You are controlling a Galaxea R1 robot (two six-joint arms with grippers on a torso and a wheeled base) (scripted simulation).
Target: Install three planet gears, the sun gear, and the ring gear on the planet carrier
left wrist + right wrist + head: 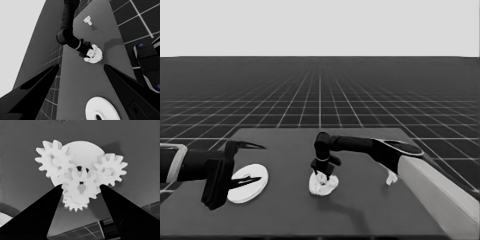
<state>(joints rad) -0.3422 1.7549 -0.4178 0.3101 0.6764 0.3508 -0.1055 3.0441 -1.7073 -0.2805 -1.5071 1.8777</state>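
The smaller round part (pixel 321 189) lies mid-table. It carries three planet gears: one (pixel 53 161) at one side, one (pixel 110 171) at the other, and one (pixel 74 203) half hidden. My right gripper (pixel 324 175) stands just above it, shut on the sun gear (pixel 81 180), which hangs near the part's centre hole (pixel 79 168). From the left wrist the same gripper (pixel 87 52) shows over the part (pixel 96 56). The larger round part (pixel 260 176) lies at the table's left end under my waiting left gripper (pixel 247 164), open and not holding it.
A thin white piece (pixel 391 177) lies on the table beside the right arm's forearm, also seen as the thin piece (pixel 88 20) from the left wrist. Dark machinery with blue lights (pixel 147 57) stands past the table's edge. The larger round part (pixel 100 110) shows between the left fingers.
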